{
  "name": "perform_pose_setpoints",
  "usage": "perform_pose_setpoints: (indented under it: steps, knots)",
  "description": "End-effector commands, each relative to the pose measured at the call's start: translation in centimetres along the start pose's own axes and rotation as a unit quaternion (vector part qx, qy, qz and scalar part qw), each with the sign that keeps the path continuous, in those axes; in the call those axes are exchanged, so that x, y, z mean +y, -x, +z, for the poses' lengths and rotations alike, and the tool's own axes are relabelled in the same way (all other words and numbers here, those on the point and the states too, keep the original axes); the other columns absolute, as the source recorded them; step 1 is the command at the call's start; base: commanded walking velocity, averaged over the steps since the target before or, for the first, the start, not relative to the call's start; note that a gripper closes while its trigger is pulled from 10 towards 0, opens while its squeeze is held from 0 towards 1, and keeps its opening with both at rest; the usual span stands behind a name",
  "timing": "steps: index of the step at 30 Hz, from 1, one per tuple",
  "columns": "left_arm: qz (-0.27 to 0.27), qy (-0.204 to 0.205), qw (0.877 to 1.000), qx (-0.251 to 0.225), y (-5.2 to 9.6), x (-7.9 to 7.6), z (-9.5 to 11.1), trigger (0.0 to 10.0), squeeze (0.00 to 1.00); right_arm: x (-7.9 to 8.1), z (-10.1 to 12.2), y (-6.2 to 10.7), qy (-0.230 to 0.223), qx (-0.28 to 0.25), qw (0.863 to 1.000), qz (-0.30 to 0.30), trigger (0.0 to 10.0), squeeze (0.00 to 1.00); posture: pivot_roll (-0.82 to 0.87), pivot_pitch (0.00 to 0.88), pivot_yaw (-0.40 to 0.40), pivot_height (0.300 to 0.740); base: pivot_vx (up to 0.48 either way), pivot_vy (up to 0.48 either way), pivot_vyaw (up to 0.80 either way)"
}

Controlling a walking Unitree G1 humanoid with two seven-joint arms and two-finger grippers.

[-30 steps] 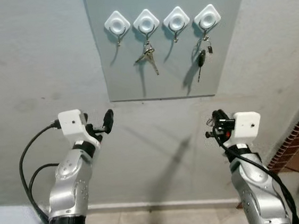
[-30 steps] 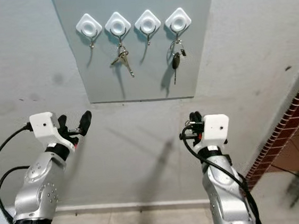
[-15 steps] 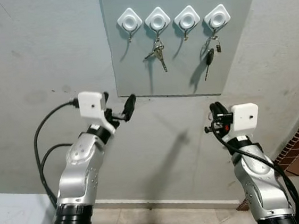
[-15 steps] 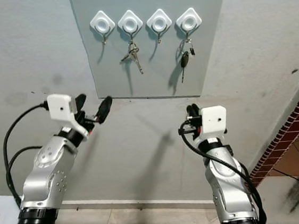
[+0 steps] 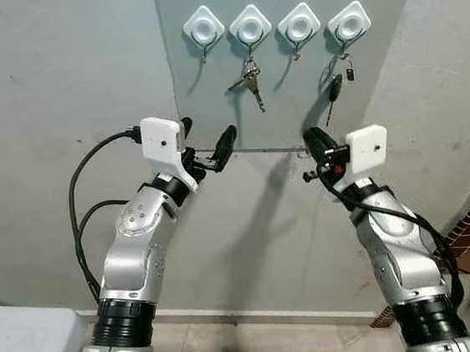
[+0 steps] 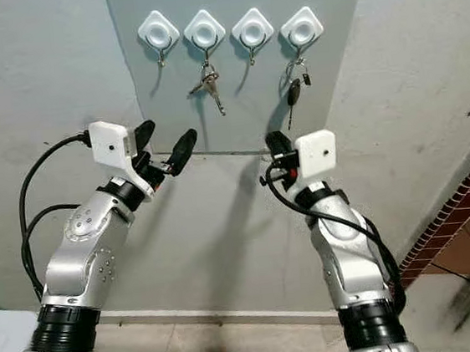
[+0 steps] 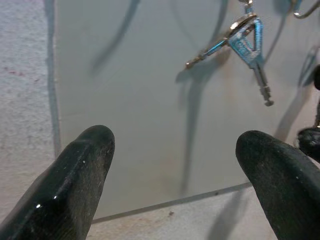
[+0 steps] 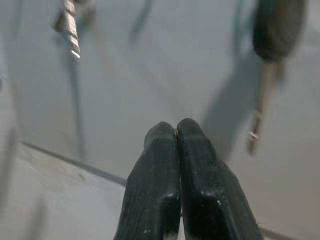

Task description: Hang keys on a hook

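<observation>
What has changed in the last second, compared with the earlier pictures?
Both arms rose toward the grey board with the hooks. The left end effector stays open; the right end effector stays shut. The silver keys and the black key hang as before.

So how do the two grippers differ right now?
The left gripper has its fingers spread wide apart; the right gripper has its fingers pressed together. The left one sits under the silver keys, the right one under the black-headed key. Both are raised to the lower edge of the grey board.
</observation>
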State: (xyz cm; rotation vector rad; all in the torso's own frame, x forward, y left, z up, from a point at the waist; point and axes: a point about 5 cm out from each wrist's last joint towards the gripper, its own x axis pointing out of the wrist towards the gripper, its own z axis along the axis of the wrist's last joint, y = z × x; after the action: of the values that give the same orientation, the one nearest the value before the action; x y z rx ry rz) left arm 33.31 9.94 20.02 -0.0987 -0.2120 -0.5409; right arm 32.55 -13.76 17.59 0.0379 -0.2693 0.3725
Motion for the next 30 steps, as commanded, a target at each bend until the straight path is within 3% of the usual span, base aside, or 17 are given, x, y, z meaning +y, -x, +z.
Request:
perform_pose_setpoints:
  steps: [1, 15, 30]
  knots:
    - [-0.017, -0.013, 1.000, -0.010, -0.1, -0.7, 0.7, 10.0, 0.00, 0.6, 1.0, -0.5, -0.016, -0.021, 0.999, 0.024, 10.0, 0.00, -0.03, 0.000, -0.016, 0.740, 0.000, 0.000, 0.00]
    - [-0.040, -0.021, 0.999, -0.019, -0.2, -0.8, 1.5, 10.0, 0.00, 2.6, 3.7, -2.1, -0.069, -0.087, 0.990, 0.085, 10.0, 0.00, -0.03, 0.000, 0.003, 0.740, 0.000, 0.000, 0.00]
    - [-0.042, -0.028, 0.998, -0.027, -0.5, -0.4, 2.2, 10.0, 0.00, 2.5, 6.3, -2.8, -0.098, -0.140, 0.981, 0.087, 10.0, 0.00, -0.03, 0.000, 0.007, 0.740, 0.000, 0.000, 0.00]
